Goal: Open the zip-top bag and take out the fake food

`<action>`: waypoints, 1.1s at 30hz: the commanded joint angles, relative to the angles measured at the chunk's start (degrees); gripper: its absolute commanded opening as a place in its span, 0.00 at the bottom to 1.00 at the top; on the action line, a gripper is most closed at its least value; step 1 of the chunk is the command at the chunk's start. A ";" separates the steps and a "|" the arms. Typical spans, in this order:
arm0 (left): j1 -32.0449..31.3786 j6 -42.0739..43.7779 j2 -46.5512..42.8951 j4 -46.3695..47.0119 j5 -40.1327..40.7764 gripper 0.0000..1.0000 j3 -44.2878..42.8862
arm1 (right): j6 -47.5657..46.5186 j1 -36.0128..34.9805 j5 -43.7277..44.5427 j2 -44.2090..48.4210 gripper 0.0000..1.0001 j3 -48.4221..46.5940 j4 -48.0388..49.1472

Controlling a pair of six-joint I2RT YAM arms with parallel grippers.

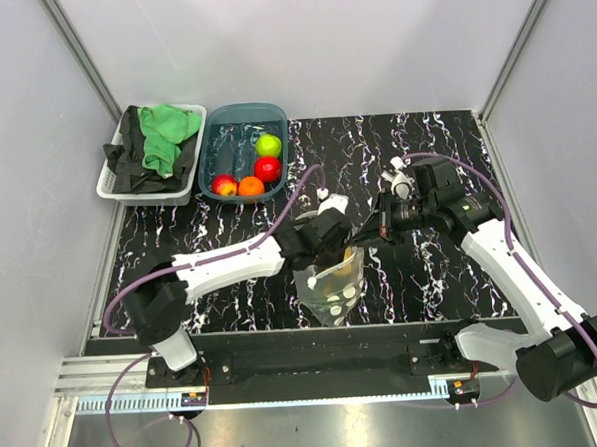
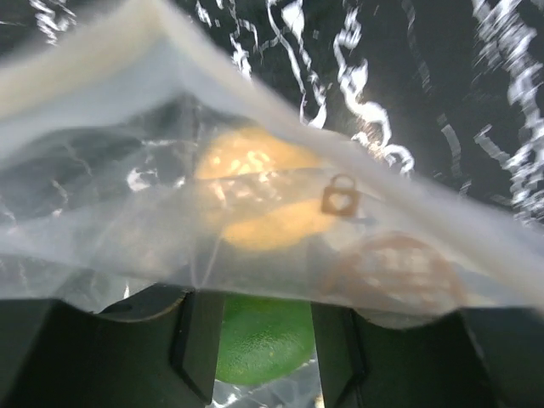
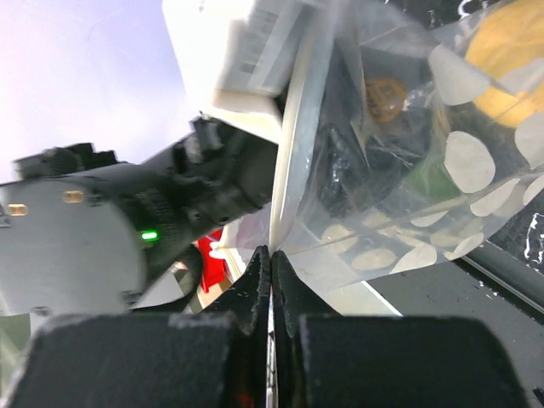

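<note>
The zip-top bag (image 1: 332, 287) stands on the black marbled table, clear with white dots. My left gripper (image 1: 332, 244) reaches into its open top. In the left wrist view the bag film (image 2: 127, 212) drapes over my fingers (image 2: 200, 340), which are opening, with a green fruit (image 2: 263, 336) seen between them. A yellow fruit (image 2: 255, 187) lies beyond it, inside the bag. My right gripper (image 1: 377, 231) is shut on the bag's top edge (image 3: 293, 170) and holds it up; its jaws (image 3: 271, 252) are pinched on the film. The yellow fruit (image 3: 510, 59) shows through the dotted wall.
A teal tub (image 1: 278, 114) at the back holds lime green (image 1: 268, 145), red (image 1: 267, 168), orange (image 1: 250, 186) and peach-red (image 1: 223, 184) fruits. A white basket (image 1: 116, 188) with green and black cloths stands left of it. Grey walls enclose the table.
</note>
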State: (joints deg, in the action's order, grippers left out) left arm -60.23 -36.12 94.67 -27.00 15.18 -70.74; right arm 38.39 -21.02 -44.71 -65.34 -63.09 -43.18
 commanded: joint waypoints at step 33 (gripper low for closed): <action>5.82 10.98 13.88 12.07 -14.04 0.60 -3.70 | -6.40 2.03 8.05 2.23 0.00 4.64 -6.48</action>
State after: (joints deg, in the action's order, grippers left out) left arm -55.40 -26.81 108.20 -16.88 1.37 -72.23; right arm 34.37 -19.33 -37.78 -63.81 -57.28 -47.27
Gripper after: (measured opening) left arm 0.726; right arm 0.009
